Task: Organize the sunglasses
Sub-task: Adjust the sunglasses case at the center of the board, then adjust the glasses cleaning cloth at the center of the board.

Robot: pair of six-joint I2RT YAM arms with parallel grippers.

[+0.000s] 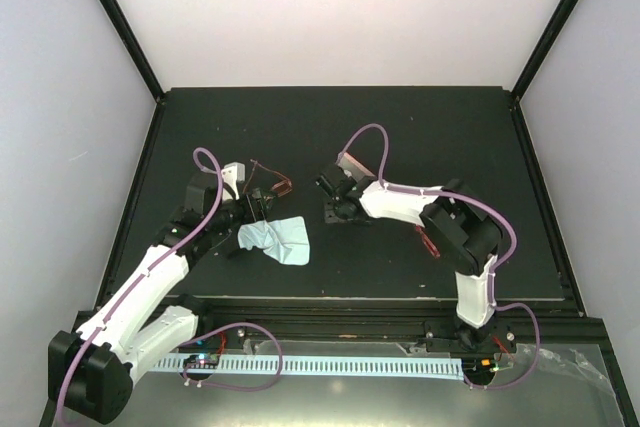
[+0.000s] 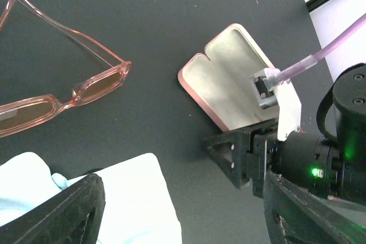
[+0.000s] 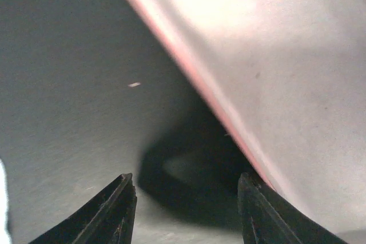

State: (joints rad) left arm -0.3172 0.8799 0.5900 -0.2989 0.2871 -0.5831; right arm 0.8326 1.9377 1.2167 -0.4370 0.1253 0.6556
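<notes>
Right now my left pincer (image 2: 183,204) hangs wide open and empty over the pale cloth (image 1: 280,237), the amber sunglasses (image 2: 74,92) lie on the tabletop (image 1: 400,127) just beyond, and my right pincer (image 3: 186,198), half-parted and empty at the pink case (image 2: 226,78), could nudge its rim and skid it away.

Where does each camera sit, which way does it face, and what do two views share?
Top external: above and behind the bases, looking down on the table; both arms show.
Left wrist: on the left arm, facing across the table towards the amber sunglasses and the open pink case; the left gripper frames the bottom.
Right wrist: low over the table, facing the pink case's rim; the right gripper shows below.
Shared: the pink case appears in both wrist views.
</notes>
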